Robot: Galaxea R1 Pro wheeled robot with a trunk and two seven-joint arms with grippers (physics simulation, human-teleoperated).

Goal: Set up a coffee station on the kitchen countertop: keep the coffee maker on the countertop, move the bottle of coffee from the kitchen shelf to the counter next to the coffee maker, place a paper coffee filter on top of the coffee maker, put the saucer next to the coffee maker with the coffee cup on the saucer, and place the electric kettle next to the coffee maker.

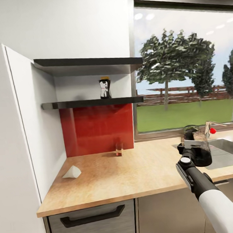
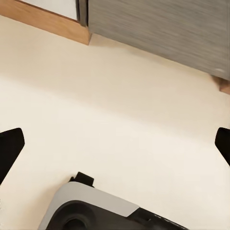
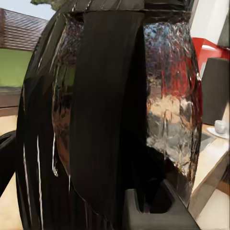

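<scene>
Our right gripper [image 1: 197, 149] was clamped on the electric kettle [image 1: 198, 143], a dark, glassy-walled jug with a black handle [image 3: 108, 110], held over the countertop [image 1: 134, 174] beside the sink [image 1: 226, 150]. We judged the kettle step in hand; next it needed setting down by the coffee maker. Farther off, the bottle of coffee [image 1: 105, 87] stood on the shelf [image 1: 91, 103].

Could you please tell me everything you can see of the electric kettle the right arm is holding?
The electric kettle is a dark, upright vessel with a clear, glassy body that reflects the surroundings and a broad black handle running down its side. The right gripper is closed around it near the handle, holding it by the sink at the countertop's right side. Whether its base touches the counter cannot be told.
</scene>
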